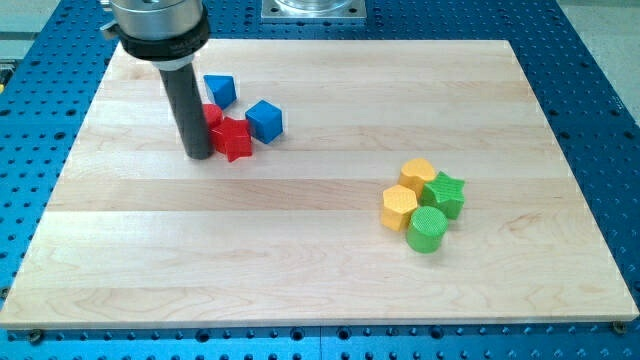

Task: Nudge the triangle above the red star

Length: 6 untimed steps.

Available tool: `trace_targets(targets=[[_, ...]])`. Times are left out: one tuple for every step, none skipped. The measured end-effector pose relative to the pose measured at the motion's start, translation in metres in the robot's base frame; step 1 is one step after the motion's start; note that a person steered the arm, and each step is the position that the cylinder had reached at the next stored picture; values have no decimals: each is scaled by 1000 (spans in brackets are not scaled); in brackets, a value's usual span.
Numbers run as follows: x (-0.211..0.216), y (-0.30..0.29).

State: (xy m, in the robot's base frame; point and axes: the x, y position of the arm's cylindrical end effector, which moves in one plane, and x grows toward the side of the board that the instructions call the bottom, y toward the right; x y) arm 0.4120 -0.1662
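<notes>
A red star lies on the wooden board at the upper left. My tip stands at the star's left side, touching or nearly touching it. A second red block sits just above the star, partly hidden behind the rod; it looks like a cylinder. A blue block, possibly the triangle, lies above that. A blue cube sits to the star's upper right, close to it.
A cluster lies at the right middle: a yellow block, a yellow hexagon, a green star and a green cylinder. The board rests on a blue perforated table.
</notes>
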Motion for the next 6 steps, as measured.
trace_targets(targets=[[-27, -59], [-111, -25], [-123, 20], [-82, 31], [-98, 38], [-91, 58]])
